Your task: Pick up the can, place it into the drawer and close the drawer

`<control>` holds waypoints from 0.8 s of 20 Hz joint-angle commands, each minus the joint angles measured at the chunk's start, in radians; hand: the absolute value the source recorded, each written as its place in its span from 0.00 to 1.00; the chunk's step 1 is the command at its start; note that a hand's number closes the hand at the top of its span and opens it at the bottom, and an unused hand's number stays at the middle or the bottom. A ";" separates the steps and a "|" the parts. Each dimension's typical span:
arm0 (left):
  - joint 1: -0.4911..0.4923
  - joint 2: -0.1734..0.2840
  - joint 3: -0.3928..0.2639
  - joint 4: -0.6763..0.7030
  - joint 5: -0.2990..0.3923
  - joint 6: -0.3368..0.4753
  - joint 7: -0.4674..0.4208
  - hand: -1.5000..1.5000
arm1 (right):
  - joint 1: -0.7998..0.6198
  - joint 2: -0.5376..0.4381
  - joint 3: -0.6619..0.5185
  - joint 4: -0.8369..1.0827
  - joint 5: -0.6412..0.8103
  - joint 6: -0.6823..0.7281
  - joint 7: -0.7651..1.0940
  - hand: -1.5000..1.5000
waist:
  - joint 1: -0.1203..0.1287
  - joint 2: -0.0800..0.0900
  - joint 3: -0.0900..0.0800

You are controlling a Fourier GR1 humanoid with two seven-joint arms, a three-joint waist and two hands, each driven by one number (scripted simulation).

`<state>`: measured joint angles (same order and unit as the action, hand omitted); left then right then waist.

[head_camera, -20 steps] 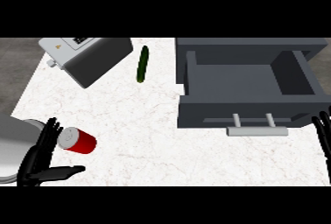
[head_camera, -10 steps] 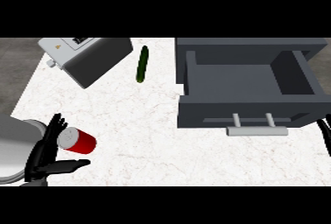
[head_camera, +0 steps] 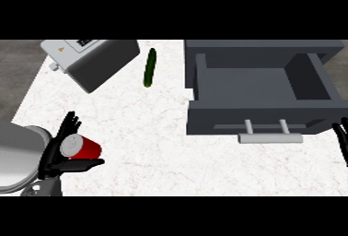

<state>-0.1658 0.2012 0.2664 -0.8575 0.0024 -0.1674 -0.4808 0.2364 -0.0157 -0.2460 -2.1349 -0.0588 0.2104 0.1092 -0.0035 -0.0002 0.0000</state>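
Once your left hand (head_camera: 60, 154) curls around the red can (head_camera: 81, 148), you can carry it to the open drawer (head_camera: 262, 110).

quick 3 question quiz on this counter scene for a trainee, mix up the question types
1. True or false: the drawer stands open with nothing in it.
2. Which hand is at the red can? A) left hand B) right hand
3. Fill in: the long green thing between the toaster and the drawer is a ____.

Key: 1 true; 2 A; 3 cucumber
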 commanded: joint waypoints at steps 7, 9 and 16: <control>-0.056 0.004 -0.030 0.070 0.007 -0.017 -0.036 0.00 | -0.022 -0.014 -0.033 0.048 -0.046 0.009 -0.033 0.00 | 0.000 0.000 0.000; -0.063 0.030 -0.015 0.157 -0.001 -0.037 -0.131 1.00 | 0.044 -0.007 -0.021 -0.036 -0.051 0.031 0.010 0.00 | -0.003 0.000 0.000; -0.072 -0.042 -0.054 0.024 0.049 -0.036 -0.018 1.00 | 0.055 0.015 0.008 -0.022 -0.013 0.000 -0.029 0.00 | -0.001 0.000 0.000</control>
<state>-0.2219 0.1722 0.2217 -0.8251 0.0329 -0.1905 -0.5118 0.2754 -0.0119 -0.2496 -2.1652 -0.0866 0.2161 0.0994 -0.0042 -0.0006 -0.0001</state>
